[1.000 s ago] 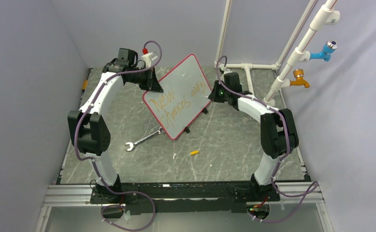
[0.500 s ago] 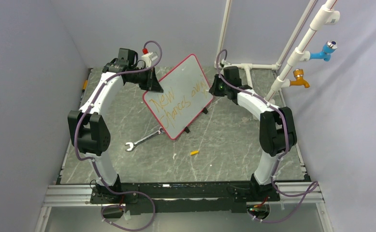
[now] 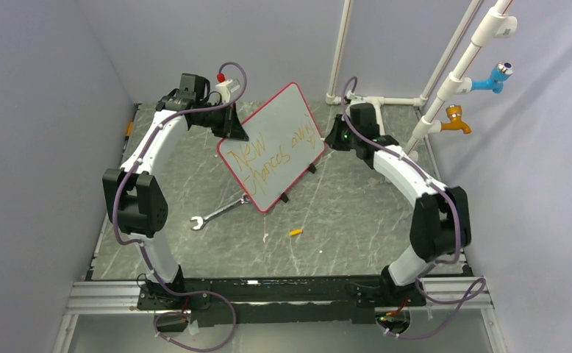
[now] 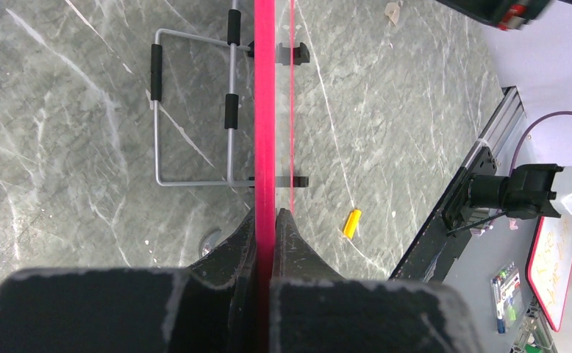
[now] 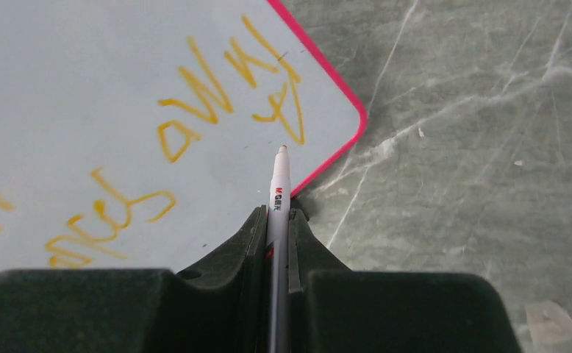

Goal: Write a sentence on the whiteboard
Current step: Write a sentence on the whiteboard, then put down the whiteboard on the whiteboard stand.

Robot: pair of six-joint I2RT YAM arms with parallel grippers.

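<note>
While left gripper (image 4: 266,215) clamps whiteboard (image 4: 265,88) edge, right gripper (image 5: 278,213) pinches marker (image 5: 279,180)

- The left arm (image 3: 142,151) and right arm (image 3: 404,169) are made of white curved links and black joint housings.
- Purple cables (image 3: 461,209) are run along both.
- The right gripper (image 5: 278,215) is moulded in matte black.

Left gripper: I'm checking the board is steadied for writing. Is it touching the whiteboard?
Touching. The left wrist view shows the left gripper shut on the whiteboard, both fingers pressed against its red frame, no gap.
</note>
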